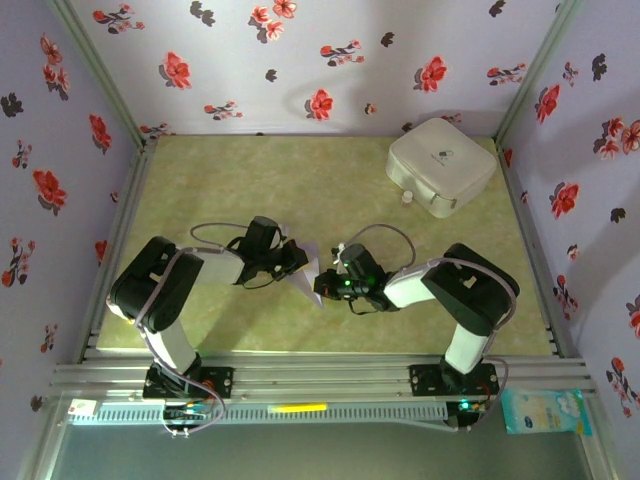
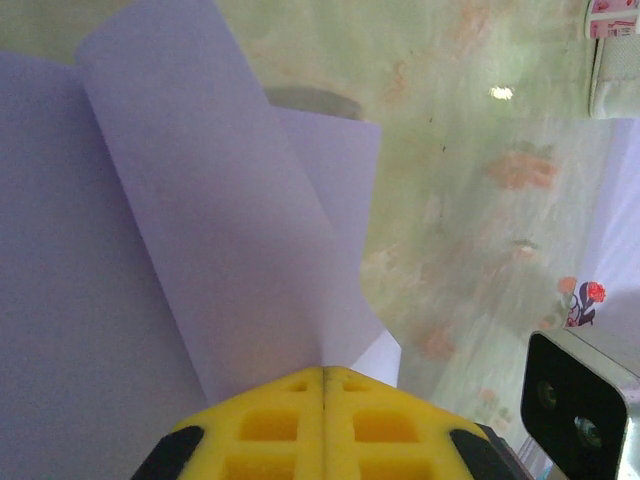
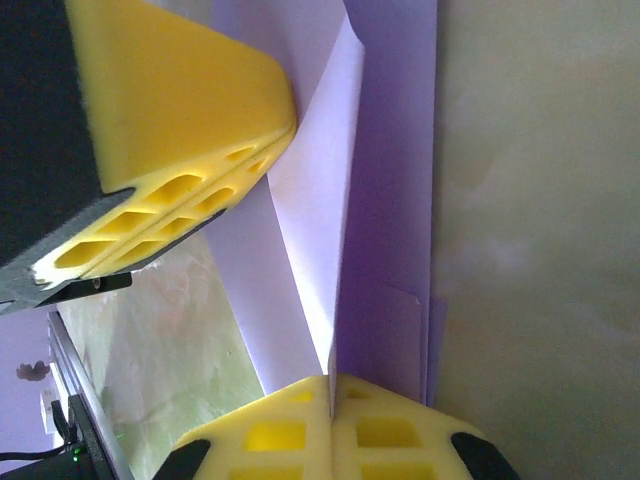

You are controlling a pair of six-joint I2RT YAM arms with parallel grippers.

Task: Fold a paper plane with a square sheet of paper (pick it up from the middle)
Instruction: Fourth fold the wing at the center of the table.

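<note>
both left hand (image 2: 322, 380) and right hand (image 3: 331, 386) clamp the square sheet of paper (image 2: 200, 260), held between them.

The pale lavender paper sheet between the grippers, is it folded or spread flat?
Folded: the lavender paper sheet shows overlapping layers and a crease, clamped by left gripper and right gripper.

Top view: bright, even light from overhead, with soft shadows under both my arms and beside the white box (image 1: 441, 166) on the table (image 1: 250, 170). Sharp throughout. Left wrist view: one small glare spot on the table at upper right, background smeared; paper sheet (image 2: 200, 250) near the lens, soft. Right wrist view: my yellow pads (image 3: 400, 405) blurred, right half flat and hazy.
</note>
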